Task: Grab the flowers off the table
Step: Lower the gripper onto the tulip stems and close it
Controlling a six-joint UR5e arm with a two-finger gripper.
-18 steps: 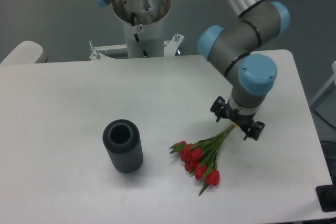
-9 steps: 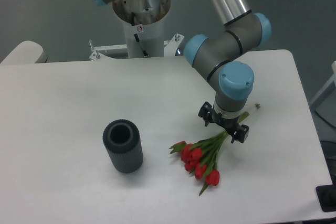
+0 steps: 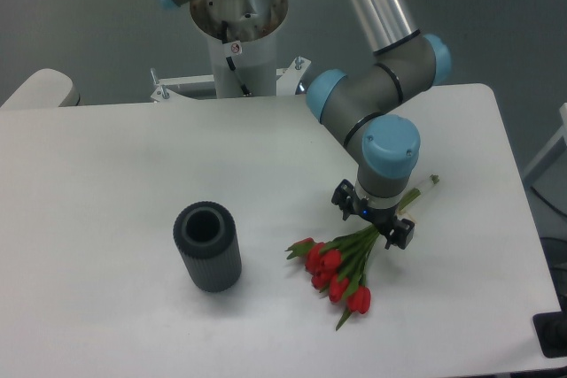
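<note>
Now finds the flowers (image 3: 330, 260) lying flat on the table (image 3: 106, 174), toward 4 o'clock from its middle, with red buds fanned out to 7 o'clock and cut stem ends trailing off to 1 o'clock. Places the gripper (image 3: 372, 217) low over the green stems, just past the buds at their 1 o'clock side. Makes sense as a spot: catches the stems where they bunch tight and spares the soft heads from crushing. Shows the fingers (image 3: 399, 235) spread apart, one on each side of the bundle and set across its line, so that closing would pinch the stems from both flanks. Cannot say whether the tips already touch table or stems. Reads as open and straddling, not yet gripping, with nothing lifted.

Leaves the dark ribbed cylinder (image 3: 208, 250) standing upright well apart at 9 o'clock of the bunch, out of the way of any lift.

Compared with a second ago: has slid the wrist from the stem ends at 1 o'clock down along the stems toward the buds, uncovering the pale stem tips that were hidden under it. Keeps the same finger spread and the same crosswise angle. Finds bunch and cylinder unmoved.
</note>
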